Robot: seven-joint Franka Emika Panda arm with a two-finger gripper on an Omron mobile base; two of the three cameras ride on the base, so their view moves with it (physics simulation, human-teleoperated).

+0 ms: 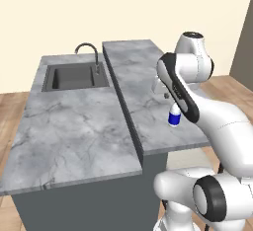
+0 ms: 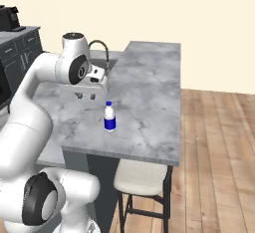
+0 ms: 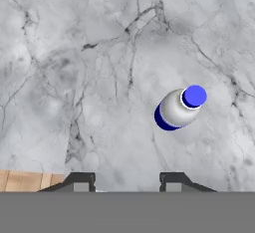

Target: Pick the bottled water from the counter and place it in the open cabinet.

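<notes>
The bottled water (image 2: 109, 117) stands upright on the counter (image 2: 149, 102), long axis vertical and blue cap up — near the counter's front edge. The gripper (image 3: 127, 181) hangs above the stone with its fingers spread apart, holding nothing — seemingly just short of the bottle, not touching it.

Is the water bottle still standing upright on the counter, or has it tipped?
Upright. The bottled water stands cap-up on the counter, and the hand view looks down on its blue cap. The gripper isn't touching it.
</notes>
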